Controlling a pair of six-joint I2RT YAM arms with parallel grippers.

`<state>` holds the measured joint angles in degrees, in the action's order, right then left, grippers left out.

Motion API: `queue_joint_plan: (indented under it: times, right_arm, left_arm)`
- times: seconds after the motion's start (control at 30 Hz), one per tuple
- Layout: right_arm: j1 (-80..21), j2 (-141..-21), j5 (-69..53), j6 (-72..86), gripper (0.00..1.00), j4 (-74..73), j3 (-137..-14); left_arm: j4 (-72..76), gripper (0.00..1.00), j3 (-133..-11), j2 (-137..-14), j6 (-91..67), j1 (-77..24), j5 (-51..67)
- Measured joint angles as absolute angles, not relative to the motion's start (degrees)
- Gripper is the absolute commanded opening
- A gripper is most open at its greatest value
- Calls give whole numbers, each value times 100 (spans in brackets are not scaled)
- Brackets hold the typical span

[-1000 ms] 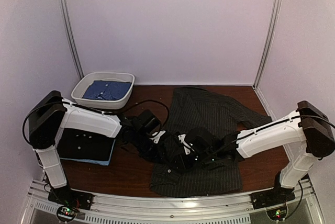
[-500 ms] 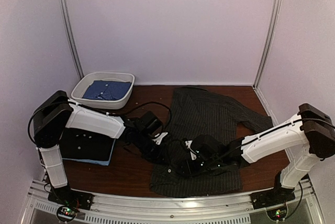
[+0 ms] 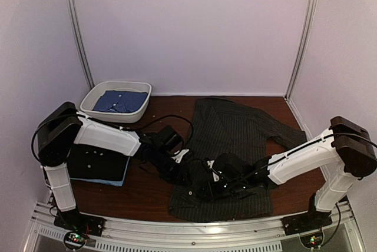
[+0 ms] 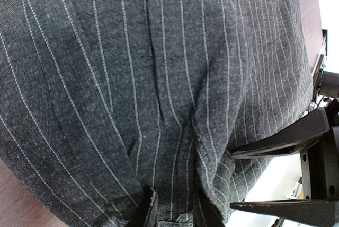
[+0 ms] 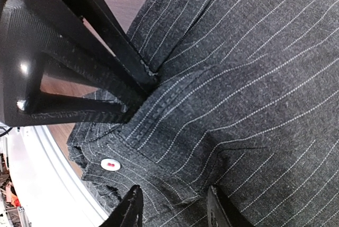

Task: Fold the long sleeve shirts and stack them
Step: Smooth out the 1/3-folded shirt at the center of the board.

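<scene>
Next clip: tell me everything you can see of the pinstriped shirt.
The pinstriped shirt is dark charcoal woven cloth with fine pale stripes, a stitched front edge and a white button. It lies spread on the brown table, one sleeve reaching right, its near-left part bunched. The left tool stands part open around a gathered fold; the right tool straddles the buttoned edge, grip unclear.

The pincer (image 5: 172, 210) straddles the pinstriped shirt (image 5: 238, 78) beside a white button (image 5: 108, 164).
</scene>
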<state>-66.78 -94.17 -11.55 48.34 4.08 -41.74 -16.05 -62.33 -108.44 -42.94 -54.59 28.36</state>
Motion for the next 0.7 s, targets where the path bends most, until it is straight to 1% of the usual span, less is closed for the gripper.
queue_joint_plan:
  times: [0.13, 0.2, 0.27, 0.33, 0.5, 0.6, 0.7]
  right_arm:
    - [-6678, -9430, -1201, 4904, 44, 454, -4174]
    - [-6678, -9485, -1251, 4952, 41, 541, -4174]
    - [-6681, -9557, -1293, 4971, 36, 602, -4174]
    - [-6678, -9581, -1310, 4967, 27, 622, -4185]
    - [-6685, -9574, -1326, 4971, 9, 449, -4394]
    - [-6685, -9502, -1313, 4908, 1, 185, -4582]
    - [-6685, -9360, -1299, 4801, 0, -128, -4786]
  left_arm:
    - [-1584, 25, -6213, -10844, -4294, -5459, 2845]
    - [-1577, 25, -6213, -10844, -4294, -5461, 2851]
    - [-1555, 25, -6208, -10844, -4294, -5461, 2853]
    - [-1527, 25, -6193, -10844, -4294, -5461, 2856]
    - [-1494, 25, -6149, -10844, -4294, -5459, 2882]
    - [-1487, 25, -6149, -10844, -4289, -5459, 2912]
    - [-1487, 25, -6149, -10844, -4272, -5459, 2932]
